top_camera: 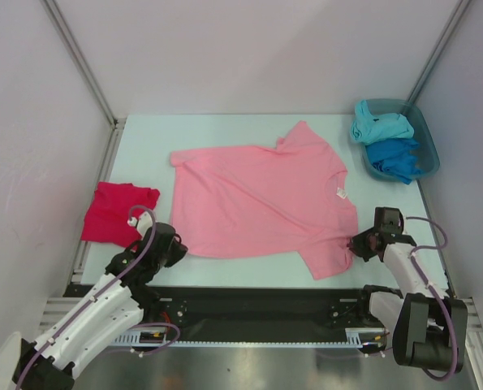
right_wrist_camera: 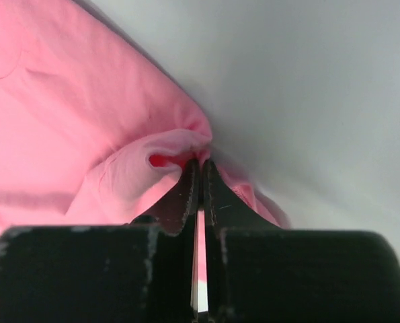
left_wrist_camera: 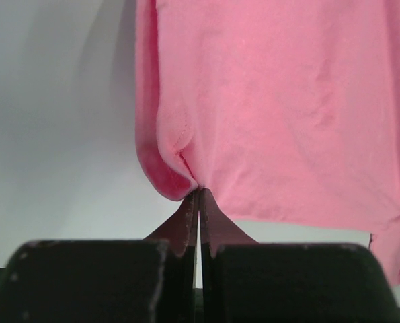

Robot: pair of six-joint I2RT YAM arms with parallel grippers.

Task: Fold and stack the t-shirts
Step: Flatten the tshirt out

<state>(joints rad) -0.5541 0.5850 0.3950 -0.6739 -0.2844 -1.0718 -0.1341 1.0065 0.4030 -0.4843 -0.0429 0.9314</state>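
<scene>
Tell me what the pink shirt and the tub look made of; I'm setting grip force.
The pink shirt: soft matte cloth, perhaps cotton knit; it creases and puckers where the left gripper pinches it. The tub: probably hard plastic, smooth teal; its thin rim keeps a straight, even shape.

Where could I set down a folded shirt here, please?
Bare table lies along the far edge beyond the pink t-shirt, and far-left beyond the crimson shirt. Crowded: the tub corner, and the near edge where left gripper and right gripper pinch the pink t-shirt.
</scene>
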